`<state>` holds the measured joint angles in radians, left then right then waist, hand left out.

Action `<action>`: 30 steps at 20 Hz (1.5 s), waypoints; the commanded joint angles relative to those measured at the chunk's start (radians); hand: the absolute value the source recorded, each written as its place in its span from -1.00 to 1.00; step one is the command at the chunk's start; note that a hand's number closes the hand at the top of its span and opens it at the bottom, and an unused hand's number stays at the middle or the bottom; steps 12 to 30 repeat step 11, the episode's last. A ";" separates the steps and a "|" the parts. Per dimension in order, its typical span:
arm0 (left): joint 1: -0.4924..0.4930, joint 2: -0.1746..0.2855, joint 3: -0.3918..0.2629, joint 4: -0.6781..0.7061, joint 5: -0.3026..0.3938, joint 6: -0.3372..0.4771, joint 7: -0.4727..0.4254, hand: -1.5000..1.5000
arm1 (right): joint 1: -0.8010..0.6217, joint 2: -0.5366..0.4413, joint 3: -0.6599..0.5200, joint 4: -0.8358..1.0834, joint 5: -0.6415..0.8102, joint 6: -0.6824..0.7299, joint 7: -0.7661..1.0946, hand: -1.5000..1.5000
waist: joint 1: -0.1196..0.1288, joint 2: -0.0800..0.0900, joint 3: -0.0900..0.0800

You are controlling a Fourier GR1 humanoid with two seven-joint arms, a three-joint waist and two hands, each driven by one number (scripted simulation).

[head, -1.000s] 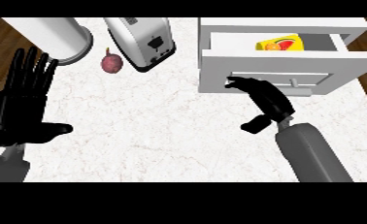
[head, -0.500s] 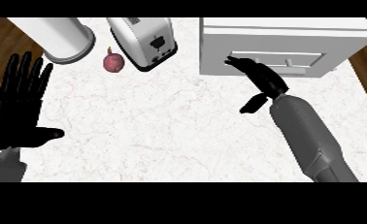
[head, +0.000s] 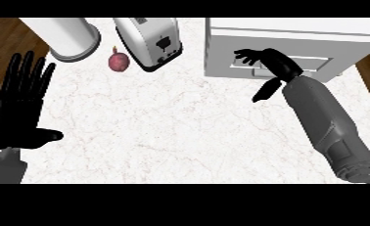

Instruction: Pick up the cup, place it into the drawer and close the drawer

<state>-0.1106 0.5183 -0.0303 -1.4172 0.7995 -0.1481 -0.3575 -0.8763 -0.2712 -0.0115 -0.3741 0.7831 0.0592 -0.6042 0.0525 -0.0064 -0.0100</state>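
White marble counter. Far right: 1 white drawer, front flush with its cabinet, apparently shut. Cup: not visible, presumably inside. Right hand: fingers spread, holding nothing, laid against the drawer front as for pushing. Left hand: wide, resting near left. Far left: canister, toaster, red onion.

Toaster; red fruit beside it; white canister.
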 commanded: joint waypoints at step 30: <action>-0.027 -0.037 -0.028 0.016 -0.060 0.013 -0.013 -1.00 | -0.123 -0.104 -0.050 0.174 0.007 0.017 0.012 -1.00 | 0.032 0.045 0.013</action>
